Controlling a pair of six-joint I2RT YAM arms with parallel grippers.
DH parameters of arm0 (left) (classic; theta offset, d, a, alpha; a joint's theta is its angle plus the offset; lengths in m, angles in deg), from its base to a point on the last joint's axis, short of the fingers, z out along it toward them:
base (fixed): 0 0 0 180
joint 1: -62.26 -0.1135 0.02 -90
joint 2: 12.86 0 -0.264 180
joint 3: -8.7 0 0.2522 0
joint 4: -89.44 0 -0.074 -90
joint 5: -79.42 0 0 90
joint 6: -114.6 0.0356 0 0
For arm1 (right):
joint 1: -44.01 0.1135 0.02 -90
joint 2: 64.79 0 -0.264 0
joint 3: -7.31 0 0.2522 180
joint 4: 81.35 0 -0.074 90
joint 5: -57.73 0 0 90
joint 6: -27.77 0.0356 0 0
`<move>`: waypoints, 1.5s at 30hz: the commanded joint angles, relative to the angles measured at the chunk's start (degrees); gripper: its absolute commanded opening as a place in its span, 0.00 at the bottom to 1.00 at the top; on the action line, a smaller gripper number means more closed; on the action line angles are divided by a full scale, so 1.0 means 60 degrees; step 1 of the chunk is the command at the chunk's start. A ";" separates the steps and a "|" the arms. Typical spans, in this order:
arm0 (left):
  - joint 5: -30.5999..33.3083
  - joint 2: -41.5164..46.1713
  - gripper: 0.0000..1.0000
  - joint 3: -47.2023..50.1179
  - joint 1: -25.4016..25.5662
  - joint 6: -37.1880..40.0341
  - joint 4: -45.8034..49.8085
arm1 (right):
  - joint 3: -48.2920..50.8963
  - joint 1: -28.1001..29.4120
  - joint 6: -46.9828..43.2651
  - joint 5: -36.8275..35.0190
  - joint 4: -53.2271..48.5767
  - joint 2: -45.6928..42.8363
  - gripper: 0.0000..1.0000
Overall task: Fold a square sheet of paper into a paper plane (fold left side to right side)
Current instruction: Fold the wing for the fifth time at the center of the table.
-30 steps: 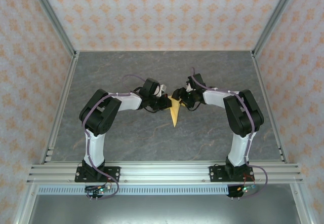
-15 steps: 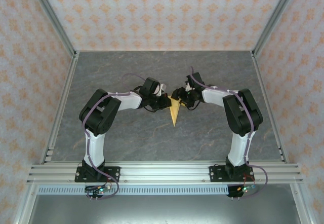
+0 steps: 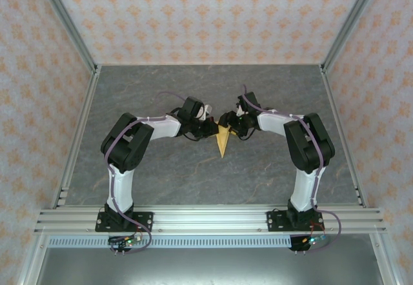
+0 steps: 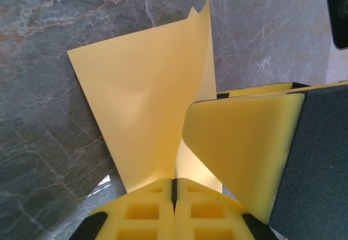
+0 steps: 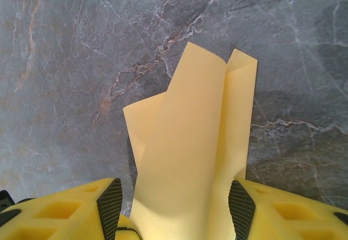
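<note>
The paper plane (image 3: 223, 143) sits around the middle of the grey surface (image 3: 193, 91), right between the two arms. From the top camera it's just a skinny yellow-orange dart with its tip aimed at the near edge and its wide end tucked under both wrists. The wrist cams show a lot more. On the left wrist cam, the left end effector (image 4: 174, 188) is clamped fully together with the bottom edge of the paper pinched in the seam. One flap stands up off the marble, and a finger (image 4: 239, 153) of the other arm crowds in from the right. On the right wrist cam, the right end effector (image 5: 174, 207) is about half spread. The folded layers run up through the gap, with a sliver of surface showing beside one pad (image 5: 110, 207), so I can't tell if it's actually squeezing anything.
</note>
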 commanded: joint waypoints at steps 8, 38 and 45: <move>0.0287 -0.0278 0.00 0.0049 -0.0079 0.0291 0.0032 | 0.0008 0.0136 -0.0142 -0.0333 -0.0701 0.0300 0.59; 0.0402 -0.0810 0.00 0.0517 -0.0093 0.0230 -0.0241 | 0.0073 0.0139 0.0030 -0.0304 0.0322 -0.0989 0.60; 0.0434 -0.0781 0.00 0.0506 -0.0085 0.0259 -0.0202 | 0.0130 0.0114 -0.0101 -0.0569 0.0041 -0.1434 0.53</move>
